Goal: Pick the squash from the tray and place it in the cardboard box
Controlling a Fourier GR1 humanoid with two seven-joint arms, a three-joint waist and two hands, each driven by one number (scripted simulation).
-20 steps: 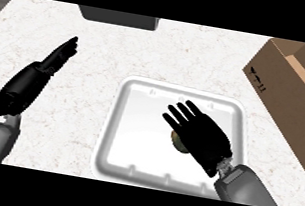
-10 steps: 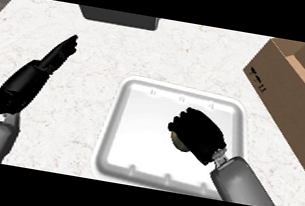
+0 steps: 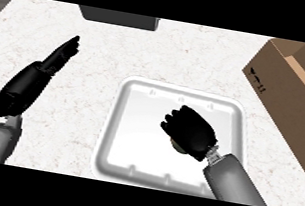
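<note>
My right hand [image 3: 192, 130] is over the middle of the white tray [image 3: 137, 123], its fingers curled downward around the squash [image 3: 177, 145]. Only a small tan sliver of the squash shows under the hand's lower left edge; the rest is hidden. The cardboard box [image 3: 301, 102] stands open at the right edge of the counter, apart from the tray. My left hand [image 3: 60, 53] rests open on the counter at the left, its fingers straight and pointing away.
A dark grey object [image 3: 119, 17] sits at the counter's far edge, top centre. Bare white marbled counter [image 3: 156, 55] lies between the tray, the box and the left arm.
My right hand's fingers have curled from spread open to closed around the squash. The left hand has stayed where it was.
</note>
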